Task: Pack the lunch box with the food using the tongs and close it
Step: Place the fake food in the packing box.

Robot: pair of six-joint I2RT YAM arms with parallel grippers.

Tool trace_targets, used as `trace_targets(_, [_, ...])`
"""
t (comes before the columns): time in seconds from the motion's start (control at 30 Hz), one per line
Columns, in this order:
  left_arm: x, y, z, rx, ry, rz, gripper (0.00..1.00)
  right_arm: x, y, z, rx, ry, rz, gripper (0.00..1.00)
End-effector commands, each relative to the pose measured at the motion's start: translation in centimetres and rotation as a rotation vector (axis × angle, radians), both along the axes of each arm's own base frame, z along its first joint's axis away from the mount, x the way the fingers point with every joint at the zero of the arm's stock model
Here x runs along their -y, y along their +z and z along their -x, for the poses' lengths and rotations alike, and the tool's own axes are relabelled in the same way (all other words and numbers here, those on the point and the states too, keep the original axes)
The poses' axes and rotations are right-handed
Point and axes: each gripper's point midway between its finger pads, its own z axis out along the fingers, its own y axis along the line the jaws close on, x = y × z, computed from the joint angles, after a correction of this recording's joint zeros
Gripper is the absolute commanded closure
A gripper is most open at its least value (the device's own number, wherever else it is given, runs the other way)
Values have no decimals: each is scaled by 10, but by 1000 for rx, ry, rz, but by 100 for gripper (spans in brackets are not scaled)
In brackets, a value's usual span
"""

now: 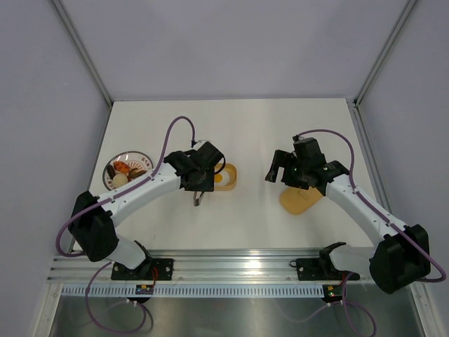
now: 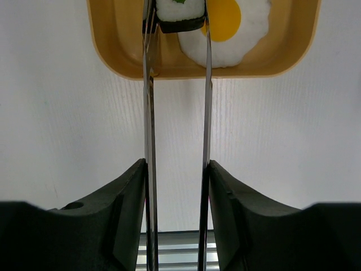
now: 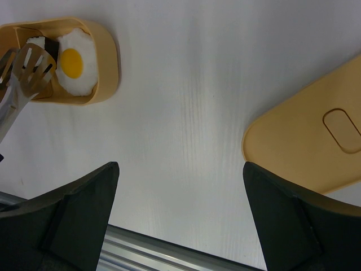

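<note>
**Top external view.** The yellow-orange plastic oblong lunch box [image 1: 232, 172] lies near the middle of the white table [image 1: 266, 126]. Its flat matching lid [image 1: 298, 200] lies at 4 o'clock of it. The round white patterned-rim plate [image 1: 126, 155], holding small orange, brown and whitish food pieces [image 1: 125, 170], lies at 9 o'clock. The left arm [image 1: 140, 193] stretches toward 1 o'clock with its wrist bent down at the box. The right arm [image 1: 358, 203] reaches toward 11 o'clock, above the lid.

**Left wrist view.** The left gripper [image 2: 177, 192] presses its black fingers [image 2: 113, 220] on the outsides of the thin silver metal tongs [image 2: 149, 124]. At 12 o'clock the tips flank a white rice roll with dark wrap [image 2: 179, 14] inside the box, beside the white-and-yellow fried egg [image 2: 225, 28]. You should judge the tongs springy and slick, so hold them mid-arm, as here. The roll looks light and soft, and a hard squeeze could crush it.

**Right wrist view.** The right gripper [image 3: 180, 220] stands spread wide, holding nothing. The lid, at 3 o'clock, seems light, rigid and flat, so take it by an edge.
</note>
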Motion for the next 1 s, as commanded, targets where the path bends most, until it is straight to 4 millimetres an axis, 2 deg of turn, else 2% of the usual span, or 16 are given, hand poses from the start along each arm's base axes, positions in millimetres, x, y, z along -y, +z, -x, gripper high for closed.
trace_targets(0.0, [10, 21, -13, 68, -2, 44, 52, 4, 9, -1, 24, -20, -1, 1])
trace_targets(0.43, [15, 36, -11, 78, -22, 51, 48, 4, 12, -1, 30, -24, -3, 0])
trace_targets(0.77, [3, 44, -5, 84, 4, 23, 43, 4, 10, 0, 24, -22, -8, 1])
trace_targets(0.97, [-9, 65, -5, 133, 32, 19, 44, 4, 12, 0, 31, -26, -12, 1])
